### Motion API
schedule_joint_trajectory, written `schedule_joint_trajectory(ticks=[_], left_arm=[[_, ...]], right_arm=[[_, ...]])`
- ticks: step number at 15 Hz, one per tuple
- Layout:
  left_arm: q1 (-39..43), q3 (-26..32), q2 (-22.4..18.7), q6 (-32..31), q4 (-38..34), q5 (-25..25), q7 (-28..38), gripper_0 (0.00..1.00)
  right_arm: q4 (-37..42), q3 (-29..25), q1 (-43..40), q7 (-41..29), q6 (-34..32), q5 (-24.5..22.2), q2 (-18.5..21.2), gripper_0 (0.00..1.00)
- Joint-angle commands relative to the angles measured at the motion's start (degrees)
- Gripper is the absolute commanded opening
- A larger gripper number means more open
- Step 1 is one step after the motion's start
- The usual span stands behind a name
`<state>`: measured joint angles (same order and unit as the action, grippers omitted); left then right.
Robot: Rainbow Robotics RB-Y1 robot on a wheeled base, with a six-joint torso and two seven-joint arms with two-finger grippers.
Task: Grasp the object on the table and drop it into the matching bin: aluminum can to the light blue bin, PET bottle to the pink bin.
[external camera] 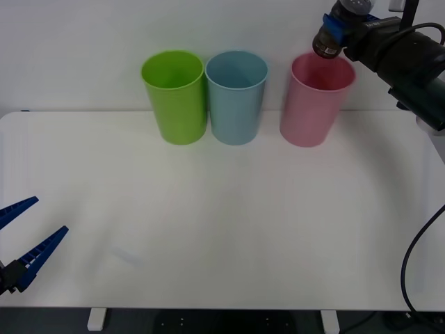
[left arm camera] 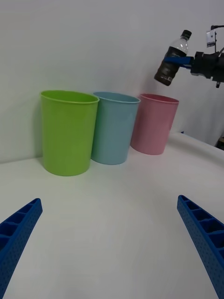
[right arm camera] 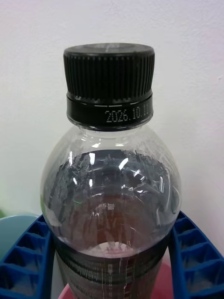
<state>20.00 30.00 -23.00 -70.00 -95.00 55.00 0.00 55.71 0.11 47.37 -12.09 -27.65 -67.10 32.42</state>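
The PET bottle [right arm camera: 111, 187], clear with a black cap and dark brown body, is held in the air, tilted, above the pink bin [external camera: 314, 99] at the back right of the white table [external camera: 222, 229]. My right gripper [external camera: 341, 28] is shut on the bottle [external camera: 327, 43]; its blue fingers [right arm camera: 28, 261] press both sides of the body. From the left wrist view the bottle [left arm camera: 171, 60] hangs over the pink bin [left arm camera: 154, 122]. The light blue bin [external camera: 236, 96] stands left of the pink one. My left gripper [external camera: 24, 240] stands open low at the table's front left.
A lime green bin [external camera: 175, 94] stands left of the light blue bin; all three line up along the table's far edge by a white wall. A black cable [external camera: 417, 264] hangs off the table's right side.
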Motion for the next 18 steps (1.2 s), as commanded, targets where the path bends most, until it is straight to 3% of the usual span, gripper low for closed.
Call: schedule_joint_trajectory(ticks=[1, 8, 18], left_arm=[[0.00, 0.00, 0.00, 0.00, 0.00, 0.00, 0.00, 1.00], [0.00, 0.00, 0.00, 0.00, 0.00, 0.00, 0.00, 1.00], [0.00, 0.00, 0.00, 0.00, 0.00, 0.00, 0.00, 1.00]], right_arm=[[0.01, -0.11, 0.00, 0.67, -0.12, 0.04, 0.01, 1.00], [3.18, -0.55, -3.07, 0.84, -1.88, 2.15, -0.08, 1.00], [25.94, -3.01, -22.85, 1.19, -2.05, 5.05, -0.08, 1.00]])
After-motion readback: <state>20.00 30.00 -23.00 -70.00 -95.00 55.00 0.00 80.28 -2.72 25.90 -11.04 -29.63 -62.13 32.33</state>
